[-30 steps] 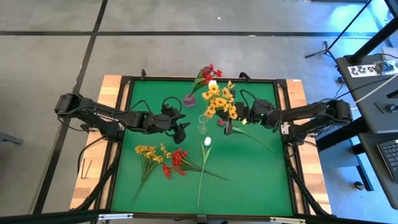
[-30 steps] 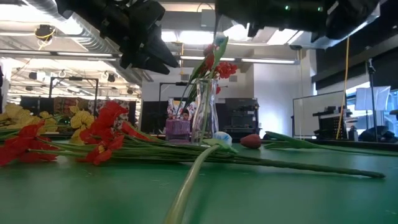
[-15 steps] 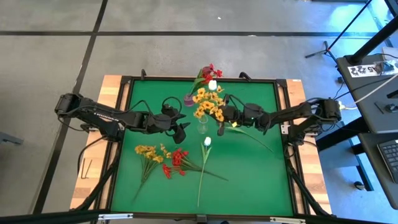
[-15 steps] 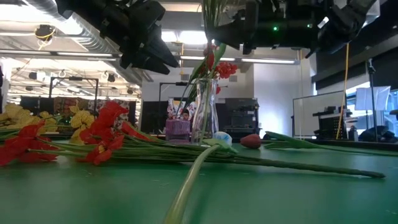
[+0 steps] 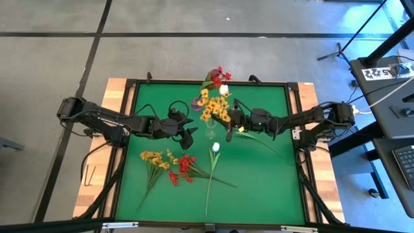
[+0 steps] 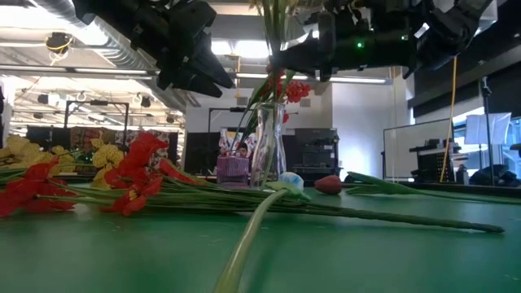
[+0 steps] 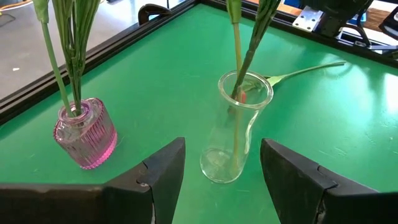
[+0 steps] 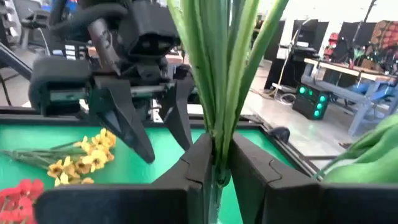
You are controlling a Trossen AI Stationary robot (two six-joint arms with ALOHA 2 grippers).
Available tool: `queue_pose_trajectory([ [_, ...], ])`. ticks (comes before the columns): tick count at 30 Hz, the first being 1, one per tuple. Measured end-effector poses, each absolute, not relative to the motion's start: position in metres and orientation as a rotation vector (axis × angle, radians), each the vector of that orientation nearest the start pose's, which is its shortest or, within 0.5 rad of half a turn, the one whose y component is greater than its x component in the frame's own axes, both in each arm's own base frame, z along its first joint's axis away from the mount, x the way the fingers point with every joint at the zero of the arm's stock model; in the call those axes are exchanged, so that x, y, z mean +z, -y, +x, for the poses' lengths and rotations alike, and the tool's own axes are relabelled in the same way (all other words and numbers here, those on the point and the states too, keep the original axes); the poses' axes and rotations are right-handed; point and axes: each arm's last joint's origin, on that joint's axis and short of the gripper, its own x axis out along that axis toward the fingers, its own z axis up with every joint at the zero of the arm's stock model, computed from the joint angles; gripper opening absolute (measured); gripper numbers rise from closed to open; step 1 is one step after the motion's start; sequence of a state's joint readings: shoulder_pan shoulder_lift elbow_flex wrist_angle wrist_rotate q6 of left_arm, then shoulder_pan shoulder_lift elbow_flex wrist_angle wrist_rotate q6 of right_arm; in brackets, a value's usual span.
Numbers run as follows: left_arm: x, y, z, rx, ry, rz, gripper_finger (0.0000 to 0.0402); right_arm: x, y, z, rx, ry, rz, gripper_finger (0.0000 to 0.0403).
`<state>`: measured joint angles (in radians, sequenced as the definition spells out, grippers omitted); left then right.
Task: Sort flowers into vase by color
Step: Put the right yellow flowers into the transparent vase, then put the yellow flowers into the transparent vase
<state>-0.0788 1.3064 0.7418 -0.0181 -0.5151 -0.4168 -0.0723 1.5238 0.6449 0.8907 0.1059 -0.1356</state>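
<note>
Overhead and side views of a green table (image 5: pixel 259 188) with two dark arms reaching in from opposite sides. The right gripper (image 5: pixel 228 126) is hanging above the clear glass vase (image 5: pixel 211 129) near the table's middle, its two fingers (image 8: pixel 193 162) pressing from either side on the green stems of a yellow flower spray (image 5: pixel 213 107); the stems are passing down between the fingers and entering the mouth of the vase, as the left wrist view shows (image 7: pixel 239 74). The yellow blossoms are spreading above the vase in the overhead view.

The left gripper (image 5: pixel 189 136) is hovering just beside the clear vase on its other side, fingers (image 7: pixel 163 171) standing wide apart and holding nothing, framing the vase in its wrist view.

Behind the clear vase, a small pink ribbed vase (image 5: pixel 197 103) is standing upright and holding red flowers (image 5: pixel 217 76) together with a dark red tulip (image 5: pixel 224 90).

Nearer the front edge, three items are lying flat on the table: a second yellow spray (image 5: pixel 154 160), a red spray (image 5: pixel 183 168) just beside it, and a single white tulip (image 5: pixel 215 147) with its long stem running toward the front edge. A further green stem (image 5: pixel 266 145) is lying under the right arm, its dark pink bud (image 6: pixel 327 185) showing in the low view.
</note>
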Motion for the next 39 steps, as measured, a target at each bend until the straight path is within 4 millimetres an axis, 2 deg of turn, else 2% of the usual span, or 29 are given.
queue_pose_trajectory([
  [24, 0.226, 0.007, 0.267, 0.533, -0.474, -0.224, 0.0204, 0.219, 0.024, 0.305, -0.147, -0.002, -0.108, 0.0220],
  [32, 0.225, 0.007, 0.267, 0.534, -0.480, -0.222, 0.0204, 0.235, 0.024, 0.301, -0.135, -0.103, -0.077, 0.0269],
  [39, 0.225, 0.007, 0.267, 0.534, -0.481, -0.223, 0.0204, 0.254, 0.021, 0.292, -0.073, -0.152, -0.070, 0.0294],
])
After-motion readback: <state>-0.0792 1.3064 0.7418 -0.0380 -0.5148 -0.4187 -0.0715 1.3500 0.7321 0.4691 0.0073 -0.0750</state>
